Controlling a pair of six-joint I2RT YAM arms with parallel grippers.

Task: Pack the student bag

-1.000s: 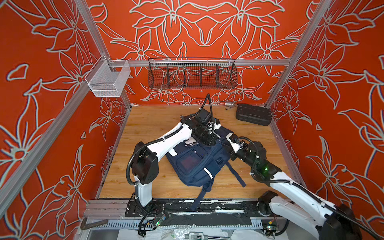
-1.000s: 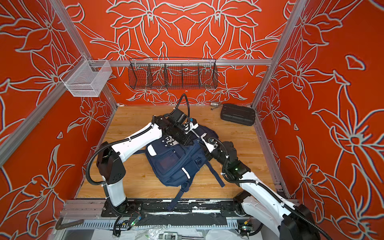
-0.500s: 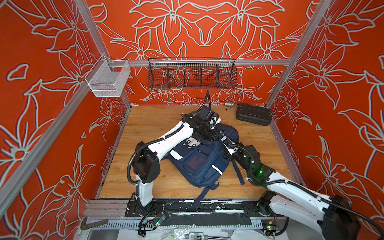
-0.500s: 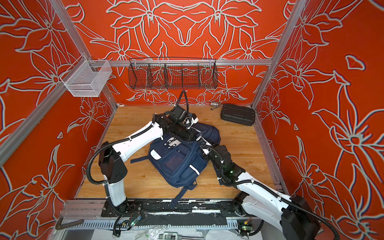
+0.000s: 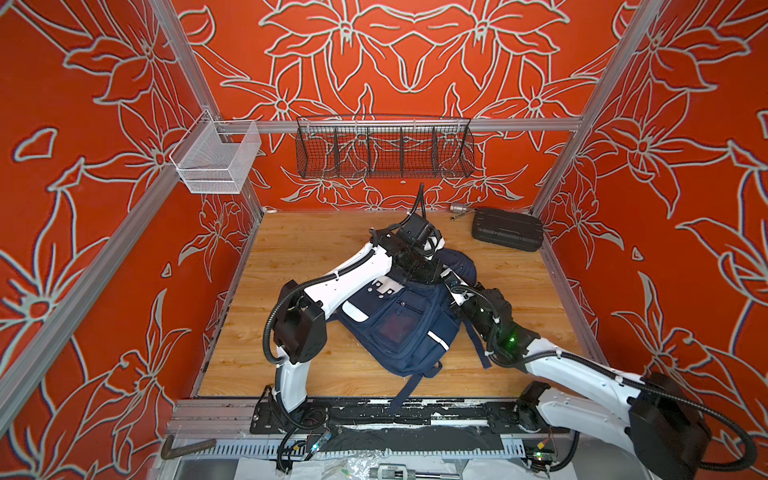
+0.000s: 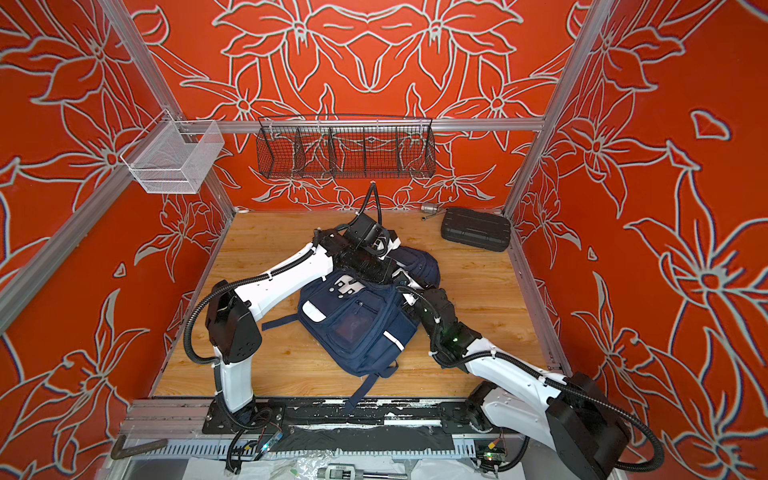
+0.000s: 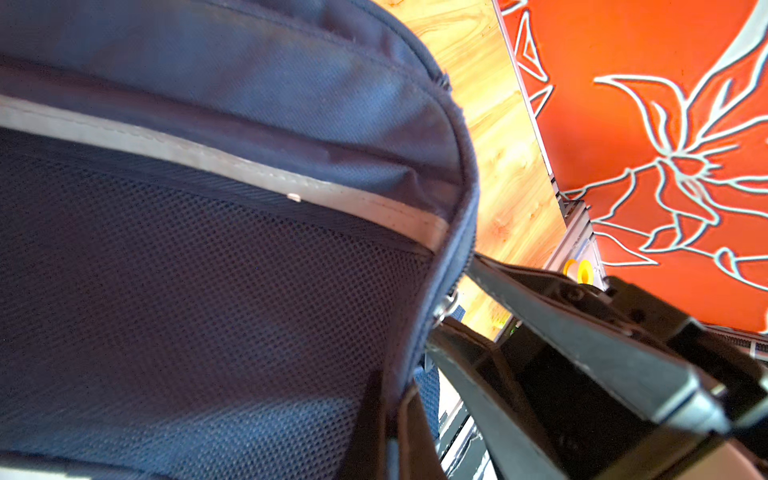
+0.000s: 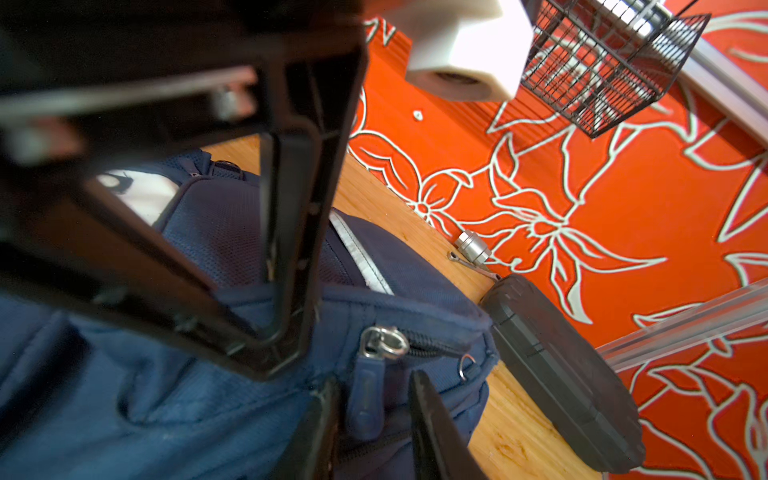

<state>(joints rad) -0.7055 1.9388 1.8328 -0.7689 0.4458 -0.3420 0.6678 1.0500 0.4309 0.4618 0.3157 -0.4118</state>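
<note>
The navy-blue student bag lies in the middle of the wooden floor, front pockets up. At the bag's top end, my left gripper is shut on a fold of its fabric beside the mesh panel. My right gripper reaches in from the right to the same end. Its jaws stand apart on either side of a blue zip pull that hangs from a metal slider, with a gap showing on one side.
A black ribbed case lies at the back right, with a small metal socket tool beside it. A black wire basket and a white mesh basket hang on the walls. The bag's straps trail toward the front rail.
The left gripper has drawn the bag's top end up and back, so more of that end shows. The right gripper's jaws have narrowed around the zip pull and its arm has sunk lower.
</note>
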